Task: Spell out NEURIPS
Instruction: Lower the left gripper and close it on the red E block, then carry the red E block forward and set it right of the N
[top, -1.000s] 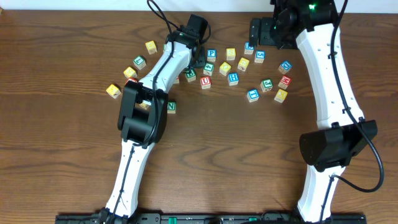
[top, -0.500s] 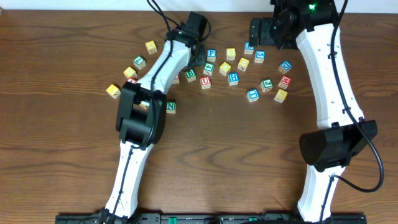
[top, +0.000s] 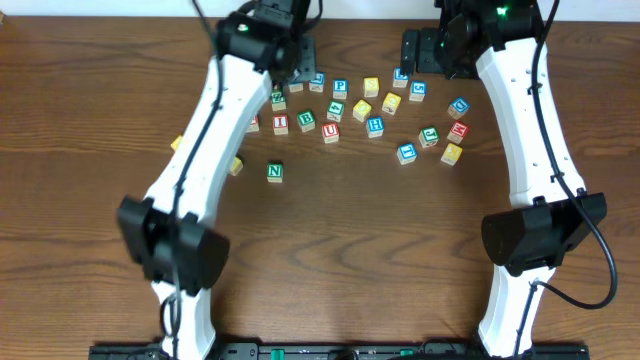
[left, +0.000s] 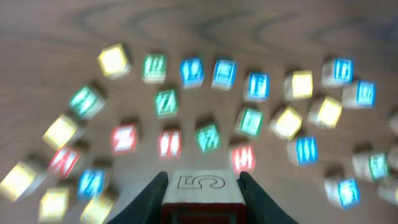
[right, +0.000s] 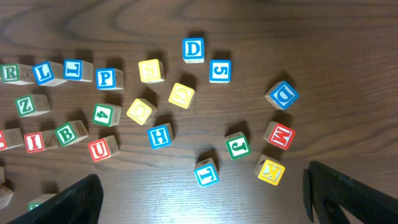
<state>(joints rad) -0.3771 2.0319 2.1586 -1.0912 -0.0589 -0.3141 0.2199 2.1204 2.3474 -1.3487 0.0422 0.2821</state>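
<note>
**Reference:** the N cube (top: 275, 172), green, stands alone on the desk (top: 400, 230), nearest the arm bases. All positions below are given relative to it.

**Near zone.** Just left of the N cube, a yellow cube (top: 236, 165) is half covered by the left arm. To the right and slightly beyond, a blue cube (top: 406, 152) carries the letter T.

**Middle zone.** Directly beyond the N cube, three cubes form a row: I cube (top: 281, 123), red; B cube (top: 306, 121), green; U cube (top: 331, 131), red.

**Far zone.**
- The P cube (top: 340, 88), blue, lies beyond and to the right.
- The R cube (right: 9, 73), green, is cut off at the edge of the right wrist view. The overhead view does not show it.

**Left tool** (left: 200, 198). It hangs above the far zone.
- The fingers are partly closed on the held cube (left: 200, 186), one against each side face, and hold it above the desk.
- The top face shows an outlined 5 or S.
- A red band below it is cut off by the frame.
- The rest of this view is blurred, but some letters can still be made out.

**Right tool** (right: 202, 193). It is far beyond and to the right, spread fully wide, with nothing between the fingers. Only the dark fingertips (right: 81, 199) show.
</note>
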